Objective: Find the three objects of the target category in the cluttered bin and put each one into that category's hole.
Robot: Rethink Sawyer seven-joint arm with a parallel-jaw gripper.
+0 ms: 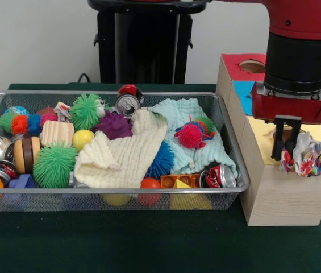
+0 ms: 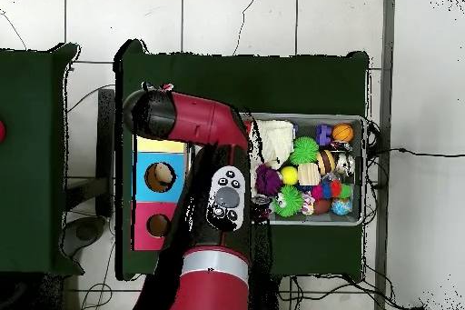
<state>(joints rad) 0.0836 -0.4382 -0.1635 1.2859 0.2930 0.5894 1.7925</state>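
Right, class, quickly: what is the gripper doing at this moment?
Gripper: shut on the patterned cloth, held over the yellow section of the wooden box.

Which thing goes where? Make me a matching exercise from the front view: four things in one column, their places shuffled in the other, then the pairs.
Things
1. multicoloured cloth
2. cream cloth
3. purple spiky ball
4. wooden box

Places
A. outside the wire bin, at its right side
B. spread over toys in the bin's middle
C. hanging from the end effector above the box's yellow section
D. in the bin, just behind the cream cloth

Pairs: 1-C, 2-B, 3-D, 4-A
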